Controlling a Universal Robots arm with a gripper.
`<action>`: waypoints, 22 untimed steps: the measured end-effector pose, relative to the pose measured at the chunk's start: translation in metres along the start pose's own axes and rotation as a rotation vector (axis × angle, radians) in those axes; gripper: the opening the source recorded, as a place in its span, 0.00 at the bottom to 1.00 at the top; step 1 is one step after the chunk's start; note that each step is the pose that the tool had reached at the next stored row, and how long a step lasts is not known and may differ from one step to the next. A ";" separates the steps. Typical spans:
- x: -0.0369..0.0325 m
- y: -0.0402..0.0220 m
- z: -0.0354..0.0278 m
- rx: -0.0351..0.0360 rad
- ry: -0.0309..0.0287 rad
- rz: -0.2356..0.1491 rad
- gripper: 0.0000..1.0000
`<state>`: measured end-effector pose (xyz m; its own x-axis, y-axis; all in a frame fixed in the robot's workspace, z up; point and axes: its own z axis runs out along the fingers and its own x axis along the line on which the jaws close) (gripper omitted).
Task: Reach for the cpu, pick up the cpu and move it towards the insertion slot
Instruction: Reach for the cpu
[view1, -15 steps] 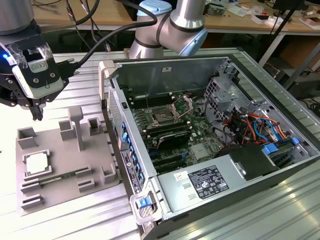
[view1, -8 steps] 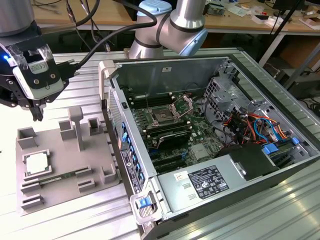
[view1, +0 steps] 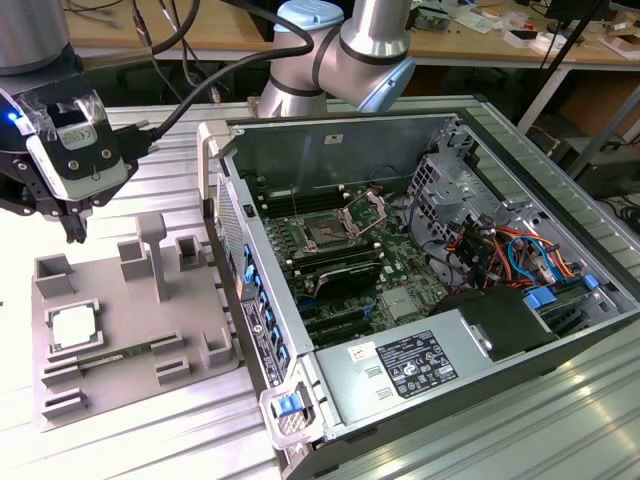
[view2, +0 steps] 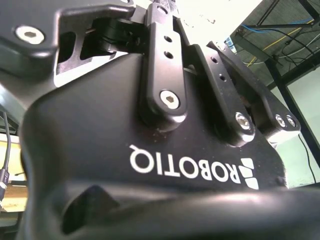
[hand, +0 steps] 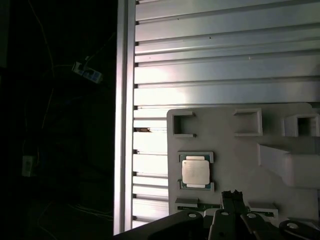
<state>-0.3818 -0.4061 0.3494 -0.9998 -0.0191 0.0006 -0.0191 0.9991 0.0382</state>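
Note:
The cpu (view1: 74, 326) is a small silver square lying flat in a framed pocket at the exterior view's left side of the grey fixture plate (view1: 130, 300). My gripper (view1: 72, 228) hangs above the plate's far left corner, clear of the cpu and holding nothing that I can see. In the first wrist view the cpu (hand: 195, 171) lies a short way from the gripper's tip (hand: 232, 197). The insertion slot (view1: 325, 233) is a dark square socket on the motherboard inside the open computer case, with its shiny bracket (view1: 365, 211) raised beside it.
A thin green memory stick (view1: 112, 354) lies on the plate just in front of the cpu. Grey posts (view1: 152, 255) rise from the plate. The case wall (view1: 235, 230) stands between plate and motherboard. The power supply (view1: 415, 365) and cable bundles (view1: 510, 250) crowd the case's right side.

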 end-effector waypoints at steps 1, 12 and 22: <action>0.0000 0.0000 0.0003 -0.0001 -0.0001 0.000 0.11; 0.0000 -0.0001 0.0023 -0.0001 -0.0001 0.000 0.11; 0.0000 -0.0001 0.0039 0.0000 0.0000 0.000 0.11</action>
<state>-0.3818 -0.4061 0.3455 -0.9998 -0.0191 0.0005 -0.0191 0.9991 0.0382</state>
